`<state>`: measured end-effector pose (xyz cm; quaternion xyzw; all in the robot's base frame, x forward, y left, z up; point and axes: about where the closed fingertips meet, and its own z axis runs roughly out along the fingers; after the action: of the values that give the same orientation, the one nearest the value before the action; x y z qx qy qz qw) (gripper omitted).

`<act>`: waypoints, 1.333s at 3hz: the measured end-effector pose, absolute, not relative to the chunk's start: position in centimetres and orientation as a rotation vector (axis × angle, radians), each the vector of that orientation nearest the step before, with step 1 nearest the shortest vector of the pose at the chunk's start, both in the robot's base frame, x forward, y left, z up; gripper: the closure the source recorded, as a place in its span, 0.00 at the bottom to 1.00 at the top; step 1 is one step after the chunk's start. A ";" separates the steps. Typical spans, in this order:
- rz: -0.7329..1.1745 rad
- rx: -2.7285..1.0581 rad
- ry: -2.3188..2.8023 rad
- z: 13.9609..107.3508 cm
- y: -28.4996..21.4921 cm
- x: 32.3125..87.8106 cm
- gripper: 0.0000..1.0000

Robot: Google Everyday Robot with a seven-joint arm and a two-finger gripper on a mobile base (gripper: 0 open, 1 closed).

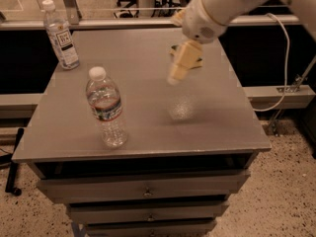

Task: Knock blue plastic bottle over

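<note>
Camera view: The blue plastic bottle (60,35) is standing upright at the back left corner of the grey drawer cabinet (222,125), white cap on. The gripper (180,63) is hanging above the cabinet top's middle rear, pointing downward, well apart from that bottle; whether it is open or closed cannot be told. A wider ribbed water bottle (105,107) is standing near the front left. What may be a sponge (199,61) is peeking out behind the gripper.

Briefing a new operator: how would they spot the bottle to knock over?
On the grey table, look to the far left corner, away from the gripper hanging over the middle. The blue bottle stands there: slim, tall pale label, unlike the wider ribbed bottle near the front.
</note>
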<state>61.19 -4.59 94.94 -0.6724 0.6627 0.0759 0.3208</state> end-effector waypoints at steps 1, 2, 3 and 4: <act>0.279 -1.730 1.614 95.7 2.4 66.4 0.00; 0.280 -1.726 1.614 95.6 2.5 66.4 0.00; 0.312 -1.610 1.593 94.8 3.9 69.5 0.00; 0.371 -1.464 1.575 93.8 6.2 74.4 0.00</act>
<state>74.41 6.21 93.77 -0.5953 0.6403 0.1509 0.4614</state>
